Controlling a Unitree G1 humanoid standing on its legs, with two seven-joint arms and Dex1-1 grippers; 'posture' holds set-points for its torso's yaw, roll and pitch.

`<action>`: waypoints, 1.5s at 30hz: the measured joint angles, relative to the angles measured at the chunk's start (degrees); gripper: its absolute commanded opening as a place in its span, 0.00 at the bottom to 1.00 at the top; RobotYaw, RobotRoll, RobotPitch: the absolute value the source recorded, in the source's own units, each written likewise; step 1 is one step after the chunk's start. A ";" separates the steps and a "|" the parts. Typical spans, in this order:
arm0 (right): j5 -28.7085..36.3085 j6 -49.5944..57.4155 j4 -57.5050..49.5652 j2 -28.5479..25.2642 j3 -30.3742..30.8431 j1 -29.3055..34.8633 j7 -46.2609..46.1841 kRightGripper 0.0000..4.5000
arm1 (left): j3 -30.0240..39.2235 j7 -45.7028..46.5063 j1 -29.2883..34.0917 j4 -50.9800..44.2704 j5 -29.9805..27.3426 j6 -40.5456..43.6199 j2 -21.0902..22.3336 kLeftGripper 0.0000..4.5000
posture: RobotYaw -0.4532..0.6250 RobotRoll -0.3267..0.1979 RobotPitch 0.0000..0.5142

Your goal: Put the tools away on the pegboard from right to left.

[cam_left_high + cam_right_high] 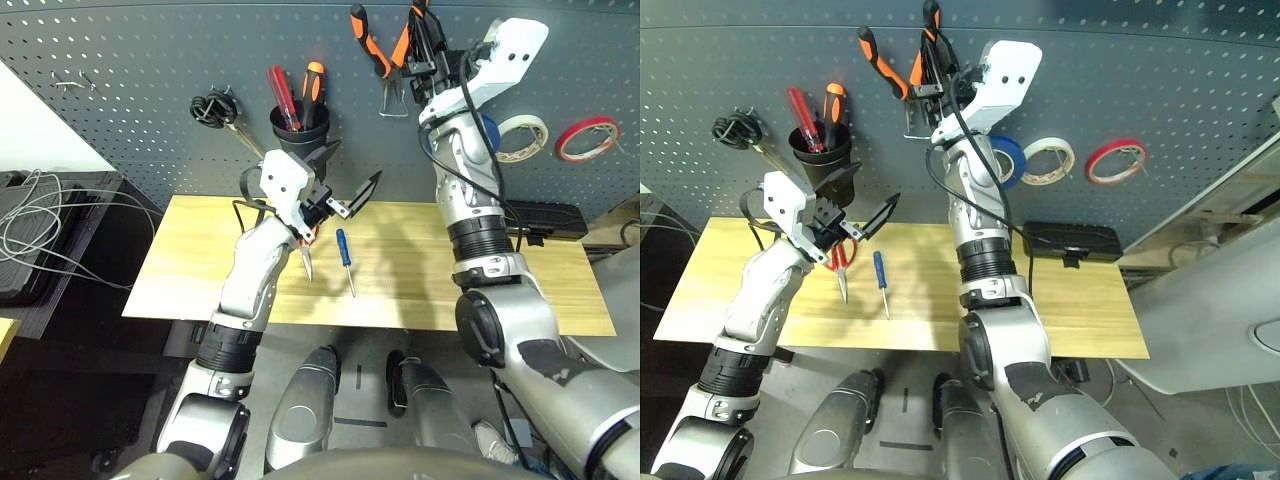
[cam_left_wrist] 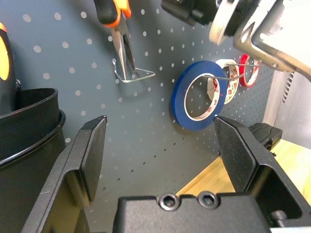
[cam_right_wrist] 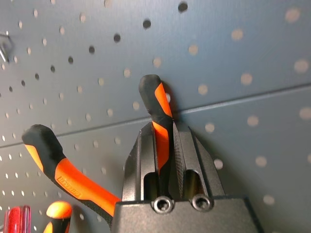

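The orange-and-black-handled pliers (image 1: pixel 372 45) hang high on the dark grey pegboard (image 1: pixel 150 70), nose down in a wire hook (image 2: pixel 133 75). My right gripper (image 3: pixel 165 145) is shut on their right handle (image 3: pixel 158 104). The blue tape roll (image 2: pixel 197 102) hangs on a peg just right of the pliers, partly behind my right forearm. The small blue-handled screwdriver (image 1: pixel 345 255) lies on the wooden table (image 1: pixel 420 290). Beside it, partly under my left wrist, lie the red-handled scissors (image 1: pixel 840 262). My left gripper (image 1: pixel 350 172) hovers open and empty above them, facing the board.
A black cup (image 1: pixel 300 125) on the board holds a red and an orange screwdriver. Black-handled scissors (image 1: pixel 215 108) hang to its left. White tape (image 1: pixel 522 137) and red tape (image 1: pixel 587 137) hang at the right. A black box (image 1: pixel 1072 240) sits at the table's back right.
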 measured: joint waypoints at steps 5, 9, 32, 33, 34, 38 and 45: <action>-1.06 -0.44 0.07 0.01 0.46 0.77 -0.65 0.06 | -0.06 -0.02 0.00 0.00 0.06 0.08 0.10 1.00 | 0.66 0.62 0.50; -1.50 -1.07 0.06 -0.15 0.49 1.49 -1.07 0.06 | -0.08 -0.08 0.01 0.00 0.09 0.08 0.30 1.00 | 0.66 0.62 0.50; -4.11 6.10 -24.39 -0.84 4.94 17.40 -4.86 0.99 | -0.46 -1.19 0.09 0.03 0.26 -0.02 1.25 1.00 | 0.64 0.62 0.50; -4.24 7.65 -28.56 -1.23 6.10 20.05 -4.60 0.99 | -0.45 -1.26 0.11 0.03 0.26 -0.09 1.30 1.00 | 0.64 0.62 0.50; -4.28 8.66 -30.65 -1.51 6.79 21.54 -4.37 0.99 | -0.44 -1.32 0.10 0.05 0.26 -0.10 1.40 1.00 | 0.63 0.62 0.50; -4.86 13.26 -40.56 -4.02 9.33 29.16 -3.22 0.99 | -0.66 -1.92 0.18 0.07 0.25 -0.33 1.34 1.00 | 0.62 0.62 0.50; -5.31 18.42 -47.51 -6.17 9.44 38.89 -3.76 0.99 | -0.89 -2.72 -0.04 1.05 0.28 -0.75 1.15 1.00 | 0.60 0.62 0.49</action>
